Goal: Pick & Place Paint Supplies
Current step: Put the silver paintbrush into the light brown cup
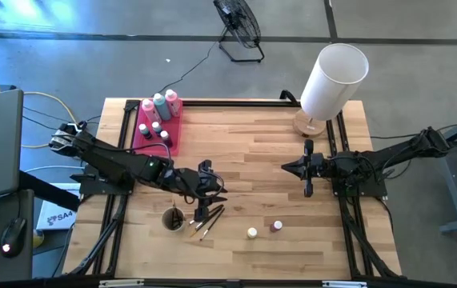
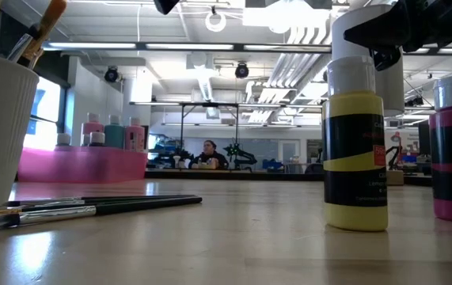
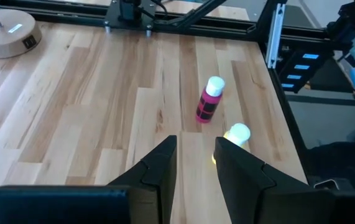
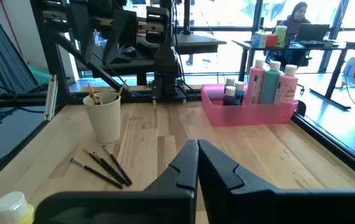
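Two pink squeeze bottles [image 4: 256,81] and a teal one [image 4: 273,78] stand with small paint pots [image 1: 156,128] in the pink tray [image 1: 172,144] at the table's far left. Thin dark brushes [image 1: 209,220] lie flat on the wood beside a white cup [image 1: 173,218] that holds more brushes. A small yellow bottle [image 3: 236,134] and a small pink one [image 3: 209,102] stand upright near the front edge. My left gripper [image 3: 196,168] hovers open above the loose brushes, with nothing between its fingers. My right gripper [image 4: 197,155] is shut and empty, raised at the right side.
A big white lampshade [image 1: 334,76] on a round wooden base [image 3: 6,34] stands at the far right corner. Black rails [image 1: 336,144] run along the table's sides. Bare wood lies between the tray and the two small bottles.
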You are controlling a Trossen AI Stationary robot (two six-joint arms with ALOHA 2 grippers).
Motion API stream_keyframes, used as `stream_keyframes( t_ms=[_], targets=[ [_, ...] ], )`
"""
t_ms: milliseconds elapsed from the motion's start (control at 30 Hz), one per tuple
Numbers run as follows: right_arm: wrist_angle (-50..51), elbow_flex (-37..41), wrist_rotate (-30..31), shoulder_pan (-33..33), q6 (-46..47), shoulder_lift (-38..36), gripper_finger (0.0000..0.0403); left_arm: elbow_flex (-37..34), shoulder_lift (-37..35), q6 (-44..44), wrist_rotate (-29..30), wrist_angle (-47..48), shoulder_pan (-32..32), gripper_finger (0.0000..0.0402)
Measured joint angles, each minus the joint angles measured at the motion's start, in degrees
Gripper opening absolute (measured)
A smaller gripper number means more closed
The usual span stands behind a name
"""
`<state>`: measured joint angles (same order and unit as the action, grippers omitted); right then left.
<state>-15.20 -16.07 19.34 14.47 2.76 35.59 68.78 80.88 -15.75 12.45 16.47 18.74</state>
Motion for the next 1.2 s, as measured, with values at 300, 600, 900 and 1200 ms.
stream_keyframes(
  t_ms=[300,600,900,1200],
  targets=[
    [0.00,0.01,-0.01,0.01,0.05,-0.02,0.0003,0.01,0.00,-1.07,-0.02,1.34,0.00,0.0106],
    [-4.81,0.01,-15.05,0.01,1.50,-0.02,0.0003,0.01,0.00,-1.07,-0.04,2.02,0.00,0.0106],
    [-5.60,0.01,-14.35,0.00,1.50,-0.02,0.0003,0.01,0.00,-5.44,-0.04,4.08,0.00,0.0106],
    [-5.95,0.01,-14.35,0.01,1.41,-0.02,0.0003,0.10,1.93,-7.02,0.01,3.80,-0.01,0.0106]
  ],
)
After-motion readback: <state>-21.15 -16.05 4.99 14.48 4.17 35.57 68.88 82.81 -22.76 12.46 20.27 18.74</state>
